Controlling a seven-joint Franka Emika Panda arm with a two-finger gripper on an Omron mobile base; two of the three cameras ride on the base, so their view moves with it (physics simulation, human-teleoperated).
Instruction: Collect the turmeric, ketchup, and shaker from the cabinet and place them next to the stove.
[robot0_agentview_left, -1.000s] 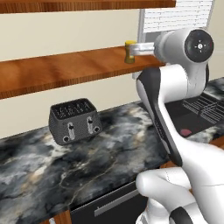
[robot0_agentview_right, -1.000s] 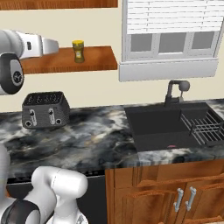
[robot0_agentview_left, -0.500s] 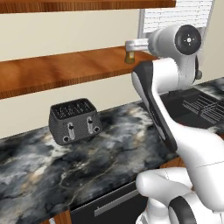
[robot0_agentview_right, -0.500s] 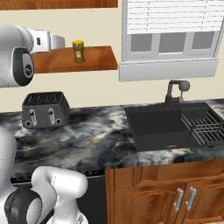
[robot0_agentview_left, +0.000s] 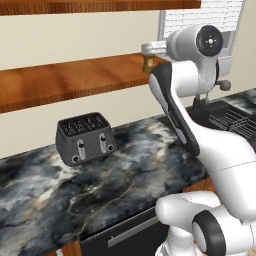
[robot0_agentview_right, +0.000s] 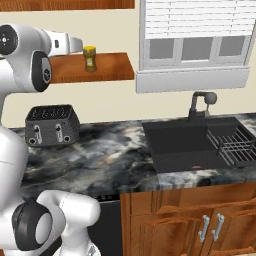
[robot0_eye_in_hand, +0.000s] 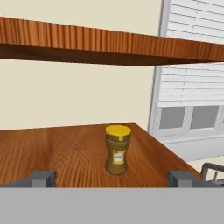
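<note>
- Turmeric (robot0_eye_in_hand: 117, 149) stands upright on the lower cabinet (robot0_eye_in_hand: 65, 153) board, near its right end by the window (robot0_eye_in_hand: 192, 78).
- Gripper (robot0_eye_in_hand: 111, 178) faces the jar at shelf height, jaws spread wide, nothing between them; jar ahead of the fingertips (robot0_eye_in_hand: 43, 178), untouched.
- Toaster (robot0_agentview_left: 85, 138) sits on the marble counter (robot0_agentview_left: 120, 175) below the shelf.
- Sink (robot0_agentview_right: 187, 145) lies to the right.

On the cabinet (robot0_eye_in_hand: 65, 153) shelf, bare board lies all round the turmeric (robot0_eye_in_hand: 117, 149), with open air between this board and the one above. The gripper (robot0_eye_in_hand: 111, 177) has its jaws spread wide, the jar still ahead of the fingertips. Right of the jar the shelf ends near the window frame (robot0_eye_in_hand: 157, 87). Below, the toaster (robot0_agentview_right: 52, 125) stands on the counter (robot0_agentview_right: 100, 160).
</note>
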